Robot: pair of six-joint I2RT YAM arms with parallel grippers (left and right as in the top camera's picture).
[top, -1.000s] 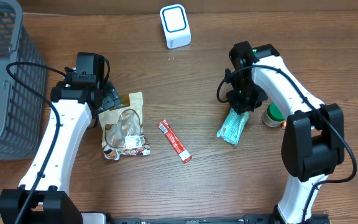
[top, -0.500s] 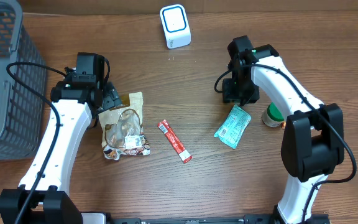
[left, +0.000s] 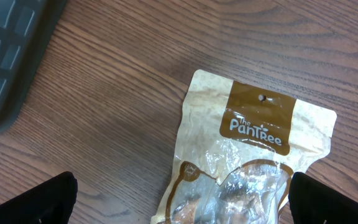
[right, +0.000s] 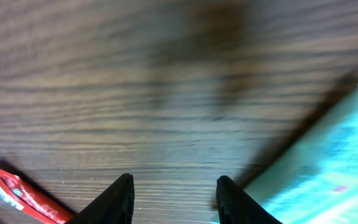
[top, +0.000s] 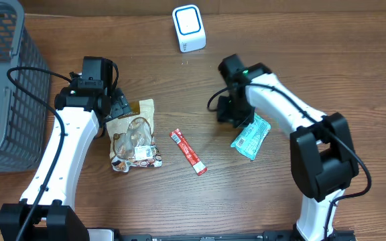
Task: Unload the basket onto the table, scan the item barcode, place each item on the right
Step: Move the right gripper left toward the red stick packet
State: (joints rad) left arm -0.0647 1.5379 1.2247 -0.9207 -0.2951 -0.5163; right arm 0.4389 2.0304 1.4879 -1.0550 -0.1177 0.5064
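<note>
**Teal packet [top: 251,138] lies loose on the tabletop [top: 260,201] beside an empty-handed arm**
Nearest the robot lies a red stick packet [top: 189,152]. Beyond it, the left fingers [top: 117,106] hang spread wide above a snack pouch [top: 134,137], while the right fingers [top: 235,116], parted and gripping nothing, hover just beside the teal packet. A white scanner [top: 189,28] stands farthest back.

overhead: fixed cam looking straight down, takes in the whole table [top: 354,53] | left wrist: close, aimed down at the tan snack pouch [left: 253,155], overhead sees it too | right wrist: super close, blurry, catches edges of red stick packet [right: 17,196] and teal packet [right: 334,155], both also in overhead
</note>
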